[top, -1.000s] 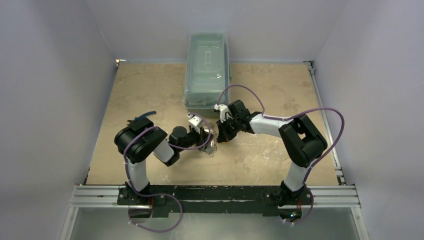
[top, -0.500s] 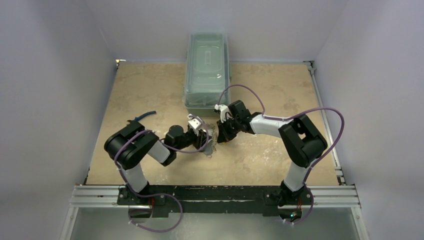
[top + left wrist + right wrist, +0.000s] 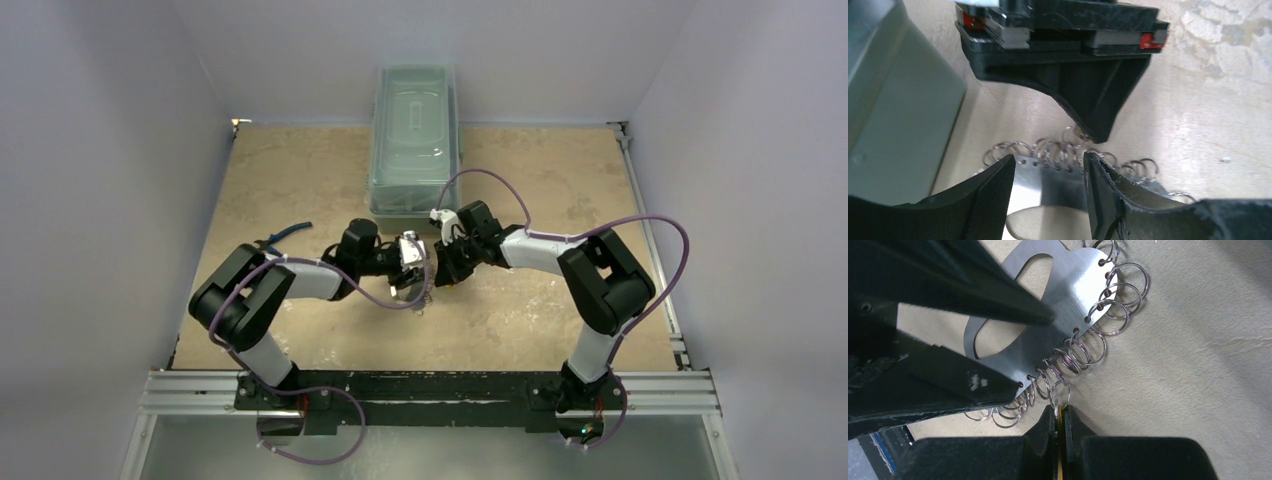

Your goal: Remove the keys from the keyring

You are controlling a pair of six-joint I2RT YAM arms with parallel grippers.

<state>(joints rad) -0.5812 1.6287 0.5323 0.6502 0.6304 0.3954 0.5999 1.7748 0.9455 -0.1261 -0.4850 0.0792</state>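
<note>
Where it all rests: table [image 3: 560, 180], tan and mottled, both arms bent inward so their grippers meet just in front of its middle.
Container [image 3: 414, 140]: clear, lidded, at the far edge, just behind the meeting grippers.
Left gripper [image 3: 1049, 159]: jaws parted about halfway; one finger [image 3: 998, 305] lies across the keyring [image 3: 1073, 285], the other along its lower corner. Whether the pads touch the metal cannot be told.
Right gripper [image 3: 1060, 412]: pinched tight on the yellow key [image 3: 1060, 440], tips down at the row of split rings [image 3: 1083, 347], facing the left gripper.
Pliers [image 3: 288, 232]: blue-handled, near the left arm, well apart from the grippers.
Keyring: flat silvery plate with an oval cut-out, on the table between the two grippers.
Split rings: small wire loops threaded through holes along the plate's edge, fanned and overlapping.
Yellow key: only a thin yellow edge shows between the right gripper's fingers, with one ring just above it.
</note>
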